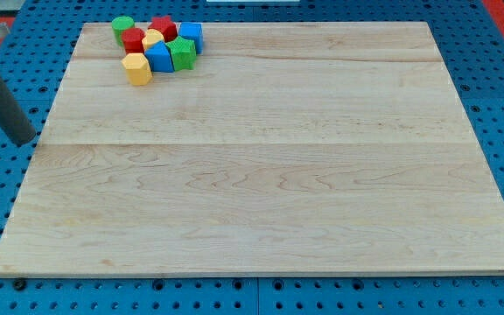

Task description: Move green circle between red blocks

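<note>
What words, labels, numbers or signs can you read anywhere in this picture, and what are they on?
None. No readable text shows.
The wooden board is bare wood grain.
The blocks at the view's top left, such as the green circle and the red blocks, show plain coloured faces.
My tip, off the board's left edge, is unmarked.

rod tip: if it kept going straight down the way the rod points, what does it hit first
Likely the edge of the wooden board or the blue pegboard beside it; my tip sits off the view's left, far from the green circle.
</note>
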Controlling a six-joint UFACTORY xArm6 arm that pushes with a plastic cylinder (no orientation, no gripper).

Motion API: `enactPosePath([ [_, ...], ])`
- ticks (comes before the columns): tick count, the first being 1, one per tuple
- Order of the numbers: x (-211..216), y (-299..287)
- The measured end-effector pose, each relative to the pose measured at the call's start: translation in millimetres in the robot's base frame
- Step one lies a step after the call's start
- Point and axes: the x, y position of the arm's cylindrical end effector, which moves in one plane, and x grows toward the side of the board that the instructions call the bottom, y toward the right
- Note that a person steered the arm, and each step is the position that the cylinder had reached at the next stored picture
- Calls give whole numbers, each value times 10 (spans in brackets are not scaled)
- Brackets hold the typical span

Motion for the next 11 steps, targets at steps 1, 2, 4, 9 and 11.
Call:
enactPosePath([
  [1, -90, 2],
  [2, -376, 6],
  [4, -1384, 273],
  [9, -2458, 345],
  [11, -2458, 663],
])
